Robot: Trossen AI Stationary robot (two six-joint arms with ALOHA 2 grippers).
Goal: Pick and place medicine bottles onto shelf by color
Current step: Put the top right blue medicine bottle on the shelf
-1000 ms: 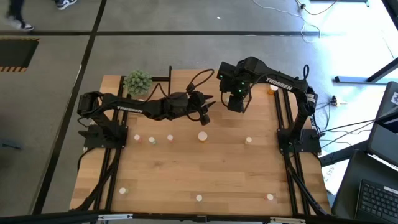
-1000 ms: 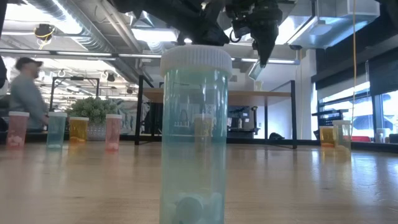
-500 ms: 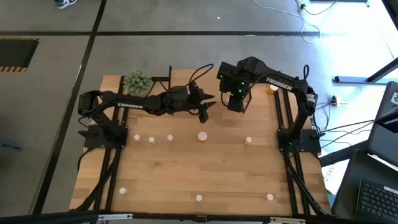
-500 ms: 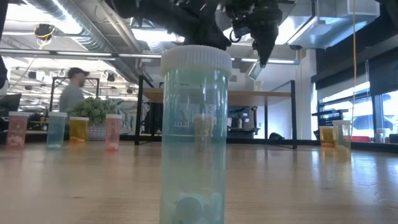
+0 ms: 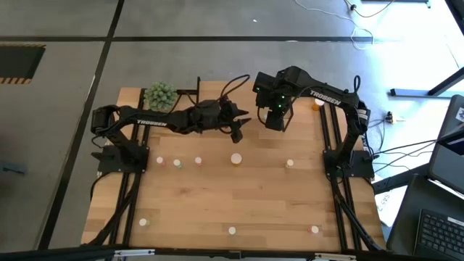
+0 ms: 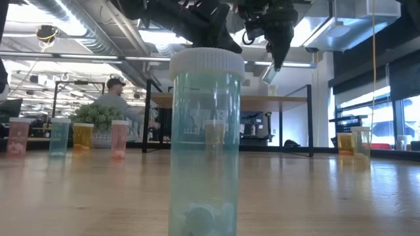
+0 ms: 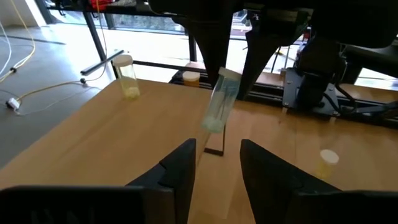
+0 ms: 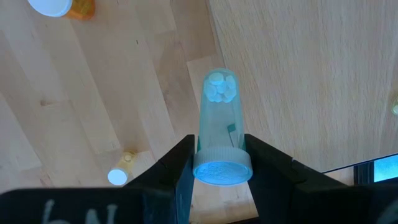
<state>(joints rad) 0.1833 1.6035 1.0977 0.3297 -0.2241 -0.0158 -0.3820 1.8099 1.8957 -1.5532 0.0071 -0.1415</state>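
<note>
Left hand [image 5: 240, 130] farther from bottle [image 5: 236, 158].

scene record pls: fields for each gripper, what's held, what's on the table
right gripper: raised over the table's far side, shut on pale blue bottle
left gripper: raised, jaws apart, empty, pointing at that bottle
held: pale blue bottle, white pills inside
table: small bottles scattered upright; potted plant at far left corner
shelf: cannot tell

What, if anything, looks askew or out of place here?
The blue bottle clamped in the right gripper hangs tilted above the table, as the left wrist view shows. Nothing looks spilled or damaged; the left gripper is open and empty.
</note>
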